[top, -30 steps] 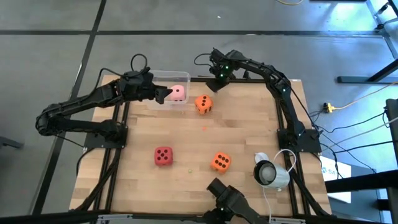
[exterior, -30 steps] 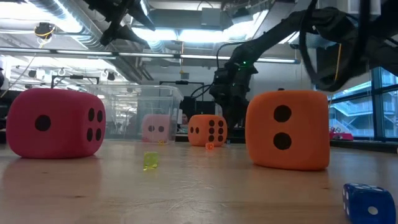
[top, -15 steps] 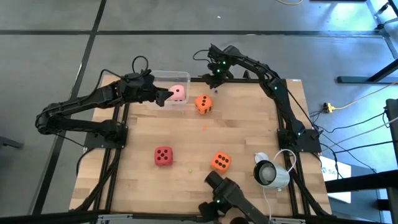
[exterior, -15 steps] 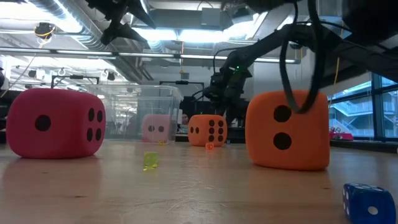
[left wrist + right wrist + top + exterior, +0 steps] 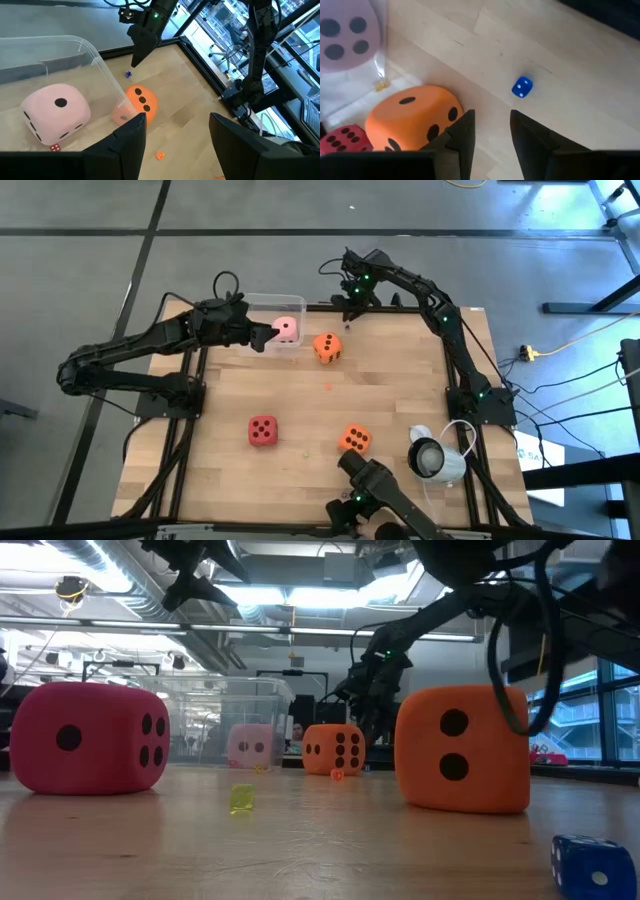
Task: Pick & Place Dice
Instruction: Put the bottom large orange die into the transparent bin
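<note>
Because the pink die [image 5: 286, 329] already lay in the clear bin [image 5: 262, 305], we kept the left gripper [image 5: 262, 335] beside it, jaws apart and empty; the right gripper [image 5: 490, 131], jaws part-open and empty, hung above the tabletop [image 5: 400, 380] near the orange die [image 5: 327, 346].

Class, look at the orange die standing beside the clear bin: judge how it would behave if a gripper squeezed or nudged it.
The orange die looks matte with rounded corners, probably soft foam, so it may give under a squeeze. It likely weighs little. Resting flat-faced on the table, it should slide or tumble rather than roll.
</note>
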Available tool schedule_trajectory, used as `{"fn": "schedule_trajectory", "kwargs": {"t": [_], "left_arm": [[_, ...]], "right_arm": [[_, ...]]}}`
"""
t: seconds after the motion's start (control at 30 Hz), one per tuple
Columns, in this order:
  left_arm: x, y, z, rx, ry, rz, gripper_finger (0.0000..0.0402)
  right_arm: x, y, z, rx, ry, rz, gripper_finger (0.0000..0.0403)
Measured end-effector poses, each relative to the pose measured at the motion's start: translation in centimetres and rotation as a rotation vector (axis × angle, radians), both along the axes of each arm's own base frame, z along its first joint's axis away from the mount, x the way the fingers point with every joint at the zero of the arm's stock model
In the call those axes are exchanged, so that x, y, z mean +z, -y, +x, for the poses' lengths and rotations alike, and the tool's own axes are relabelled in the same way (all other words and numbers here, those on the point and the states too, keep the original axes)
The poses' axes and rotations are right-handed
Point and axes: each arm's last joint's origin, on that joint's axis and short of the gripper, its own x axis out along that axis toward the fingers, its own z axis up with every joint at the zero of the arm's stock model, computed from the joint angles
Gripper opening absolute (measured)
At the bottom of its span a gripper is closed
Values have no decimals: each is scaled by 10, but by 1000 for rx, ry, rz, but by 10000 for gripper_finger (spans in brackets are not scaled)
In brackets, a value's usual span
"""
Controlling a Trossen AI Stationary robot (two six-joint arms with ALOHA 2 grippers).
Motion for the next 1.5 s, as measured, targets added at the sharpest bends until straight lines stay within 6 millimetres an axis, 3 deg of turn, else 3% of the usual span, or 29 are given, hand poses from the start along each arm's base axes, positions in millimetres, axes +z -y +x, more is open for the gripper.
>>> {"fn": "schedule_trajectory", "kwargs": {"t": [0.27,0.5,0.93,1.13,1.23,1.3,1.5], "left_arm": [[0,0,0,-2,0,1,207],[0,0,0,-3,0,1,207],[0,5,2,-35,1,-2,207],[0,5,2,-47,2,-6,207],[2,7,-1,-74,4,16,206],[7,10,-7,-87,25,41,201],[22,21,-34,-96,113,111,178]], "right_arm": [[-1,-5,-5,66,-92,-32,160],[-1,-5,-2,-6,-102,-14,173],[-7,-9,0,-22,-78,74,153],[0,-21,10,81,-33,39,134],[18,-33,15,177,-3,-33,121],[42,-44,15,242,7,-120,112],[155,-91,3,299,228,-408,91]]}}
